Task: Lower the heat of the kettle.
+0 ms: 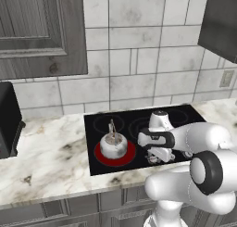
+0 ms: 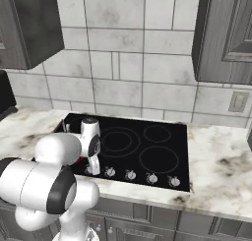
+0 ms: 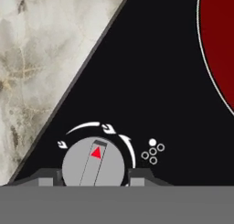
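One kettle [image 1: 113, 145], silver and squat with a thin upright handle, stands on the front-left burner [image 1: 132, 153] of the black cooktop [image 1: 183, 114]; that burner glows red. In the right base view the arm hides the kettle.

Burner rings counted in the right base view: three dark ones visible, with a sliver of red at the arm's edge for the fourth.

Knobs [image 2: 130, 175] along the cooktop's front edge: four countable to the right of the hand in the right base view, plus one partly covered under the gripper [image 2: 92, 170].

In the hand view, one round grey knob [image 3: 93, 166] with a red triangle mark sits between the two dark fingertips [image 3: 45, 177], one on each side and close against it. Contact cannot be confirmed; the knob's lower part is cut off. The jaws are set narrow, about the knob's width. The red burner arc is cut off at the upper right edge.

One dark appliance [image 1: 8, 119] stands on the marble counter [image 1: 51, 147] at far left, cut off by the frame. One wall outlet [image 2: 238, 101].
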